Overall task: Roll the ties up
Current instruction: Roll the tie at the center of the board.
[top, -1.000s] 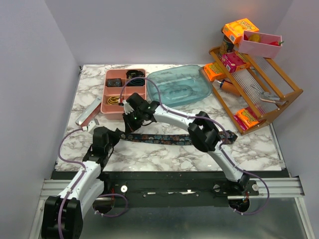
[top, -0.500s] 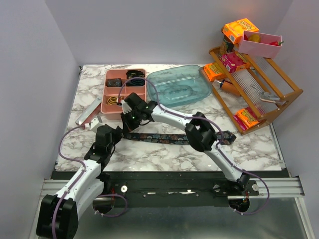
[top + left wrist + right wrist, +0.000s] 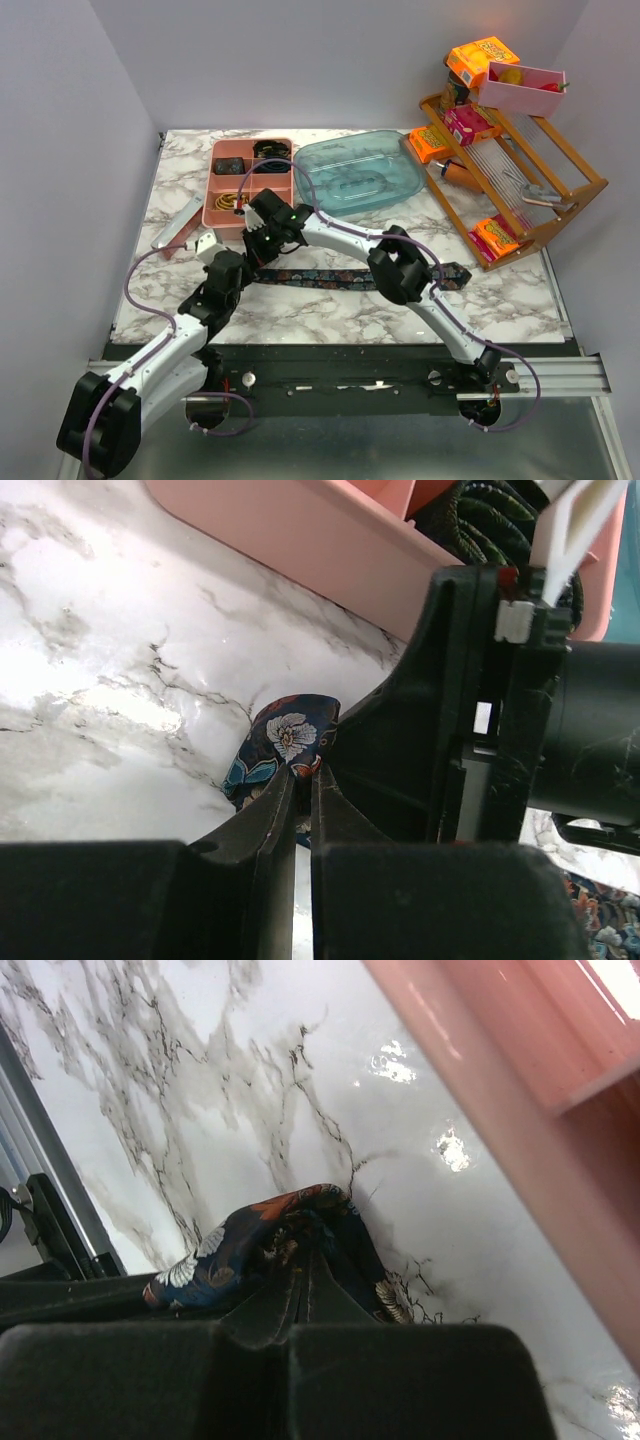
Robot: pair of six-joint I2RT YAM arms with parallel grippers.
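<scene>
The table (image 3: 330,312) is white marble with grey veins, smooth and shiny, set between plain grey walls. One tie (image 3: 340,277) lies on it, stretched out long and flat from left to right across the middle. It is soft, dark cloth with small orange, red and pale-blue flowers.

Both arms meet at the tie's left end. The right gripper (image 3: 262,243) has its black fingers pressed together on that end, and the cloth bunches up into a small hump at its tips. The left gripper (image 3: 238,268) is just beside it. Its fingers are nearly together, with the edge of the cloth pinched between them.

The roll looks like it has only just begun. Only the very tip is lifted and folded, and almost all of the tie is not rolled yet.

Behind the grippers sits a pink tray (image 3: 212,215) of hard plastic with small boxes inside. It holds a few coiled things, too small to name. A clear blue dish (image 3: 400,190) sits next to it. A wooden rack (image 3: 560,215) with bright snack packs leans on the far right.
</scene>
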